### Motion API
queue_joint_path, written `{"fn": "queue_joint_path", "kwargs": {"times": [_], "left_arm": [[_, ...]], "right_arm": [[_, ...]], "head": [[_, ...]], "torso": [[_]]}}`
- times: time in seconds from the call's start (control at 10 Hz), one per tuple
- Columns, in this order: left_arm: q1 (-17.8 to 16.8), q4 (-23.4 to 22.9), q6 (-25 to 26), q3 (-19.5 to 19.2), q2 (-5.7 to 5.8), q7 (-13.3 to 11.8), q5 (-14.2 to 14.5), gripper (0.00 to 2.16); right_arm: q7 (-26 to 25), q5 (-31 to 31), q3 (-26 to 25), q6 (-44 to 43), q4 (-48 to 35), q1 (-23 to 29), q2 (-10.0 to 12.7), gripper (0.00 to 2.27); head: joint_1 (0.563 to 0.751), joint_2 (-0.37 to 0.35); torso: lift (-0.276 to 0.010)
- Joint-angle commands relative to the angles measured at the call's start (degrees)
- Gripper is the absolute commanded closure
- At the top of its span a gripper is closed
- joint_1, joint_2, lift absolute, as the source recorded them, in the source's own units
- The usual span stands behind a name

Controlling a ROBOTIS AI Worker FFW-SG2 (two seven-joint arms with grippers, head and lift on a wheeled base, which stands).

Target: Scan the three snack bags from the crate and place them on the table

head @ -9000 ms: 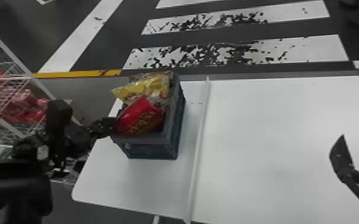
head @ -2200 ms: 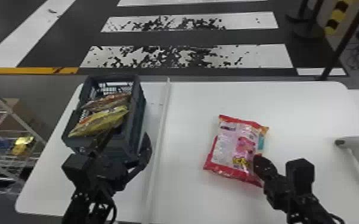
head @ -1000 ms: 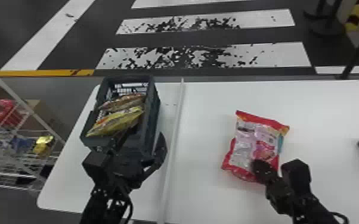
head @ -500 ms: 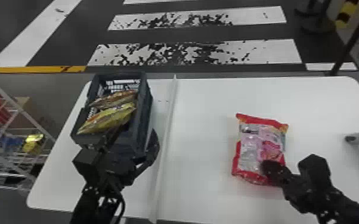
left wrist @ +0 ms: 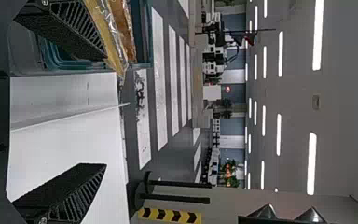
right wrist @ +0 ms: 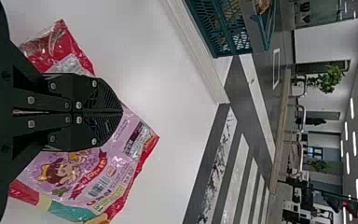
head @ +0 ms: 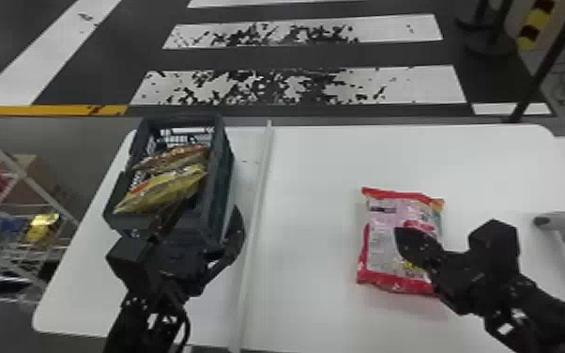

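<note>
Okay, on the table (head: pixel 314 178), to the right of the crate (head: pixel 219 188), we're seeing the red bag (head: pixel 382 241) sitting straighter now, right gripper (right wrist: pixel 121 112) pressed closed on nothing above it, left gripper (left wrist: pixel 106 112) spread wide and empty, probably nearing a scan.

A red-and-pink snack bag (head: pixel 382 225) lies flat on the white table (head: pixel 314 188), barcode up. A yellow bag (head: pixel 164 188) and a brown bag (head: pixel 176 157) lean in the dark crate (head: pixel 222 178).
</note>
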State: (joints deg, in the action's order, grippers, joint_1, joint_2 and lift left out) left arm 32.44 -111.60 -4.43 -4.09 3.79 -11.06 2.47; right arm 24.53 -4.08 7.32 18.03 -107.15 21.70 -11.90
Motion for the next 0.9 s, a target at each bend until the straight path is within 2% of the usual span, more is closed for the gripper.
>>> {"fn": "queue_joint_path", "kwargs": {"times": [0.0, 0.5, 0.8], "left_arm": [[0.3, -0.4, 0.0, 0.0, 0.16, 0.0, 0.0, 0.04], [1.0, -1.1, 0.0, 0.0, 0.16, -0.1, 0.0, 0.04], [1.4, -1.6, 0.0, -0.1, 0.16, -0.1, 0.1, 0.04]], "right_arm": [[-0.1, 0.0, 1.6, 0.4, 3.5, -4.4, 0.3, 2.25], [-0.9, 1.3, 4.9, -3.7, 19.1, -16.6, 1.7, 2.25], [-1.0, 0.6, 8.2, -7.5, 33.0, -23.8, 2.4, 2.25]], "head": [[0.695, 0.141], [0.695, 0.153], [0.695, 0.162]], "torso": [[-0.062], [-0.062], [-0.062]]}}
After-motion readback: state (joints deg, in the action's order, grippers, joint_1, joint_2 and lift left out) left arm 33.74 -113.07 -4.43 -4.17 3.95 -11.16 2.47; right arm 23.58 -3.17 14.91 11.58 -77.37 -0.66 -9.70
